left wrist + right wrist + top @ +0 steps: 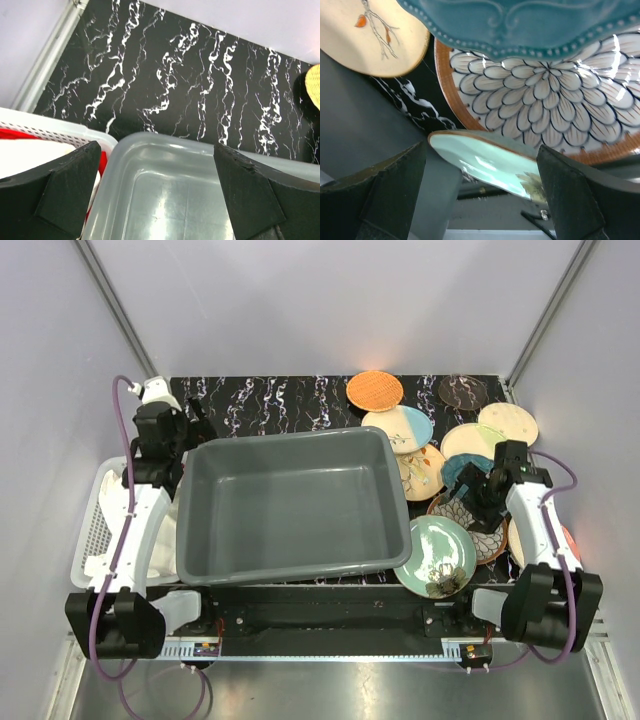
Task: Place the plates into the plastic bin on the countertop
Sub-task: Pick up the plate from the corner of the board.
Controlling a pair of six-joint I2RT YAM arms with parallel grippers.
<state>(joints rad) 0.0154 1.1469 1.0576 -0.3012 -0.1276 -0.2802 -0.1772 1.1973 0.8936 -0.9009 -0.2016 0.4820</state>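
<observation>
The empty grey plastic bin (290,500) stands mid-countertop (270,405). Several plates lie to its right: orange woven (375,390), cream-and-blue (398,427), peach with sprigs (420,472), teal (462,466), petal-patterned (482,538) and green floral (437,555). My left gripper (197,422) hovers open over the bin's far left corner (150,150), nothing between its fingers (70,185). My right gripper (470,492) is open above the plate cluster. In the right wrist view the green plate (490,162) shows between the fingers (575,195), with the petal plate (555,100) and teal plate (520,25) beyond.
A white mesh basket (95,525) with cloth sits left of the bin, its rim (50,132) beside my left finger. More plates lie at the back right: dark (462,392) and cream (508,423). Grey walls enclose the countertop.
</observation>
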